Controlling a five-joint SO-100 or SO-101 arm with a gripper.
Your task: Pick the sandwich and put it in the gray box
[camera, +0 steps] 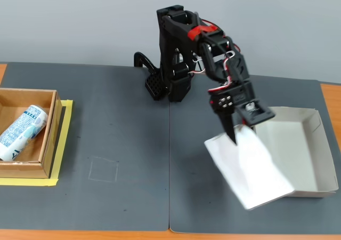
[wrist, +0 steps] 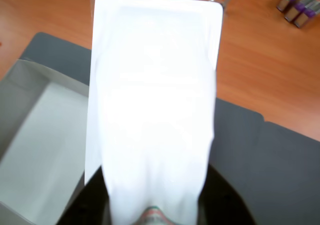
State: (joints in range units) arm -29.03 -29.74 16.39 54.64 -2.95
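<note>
Gripper (camera: 235, 129) is clamped on the sandwich (camera: 250, 168) at its labelled end, holding it in the air above the mat (camera: 133, 160), overlapping the near-left wall of the box (camera: 314, 144). Its long axis slants down toward the mat's front-right corner. To do this well, carry it further right until clear inside the walls, then lower and release.

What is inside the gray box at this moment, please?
The visible floor of the gray box is bare in both views. The sandwich, held by the gripper, covers the box's near left corner in the fixed view, so that part stays hidden.
</note>
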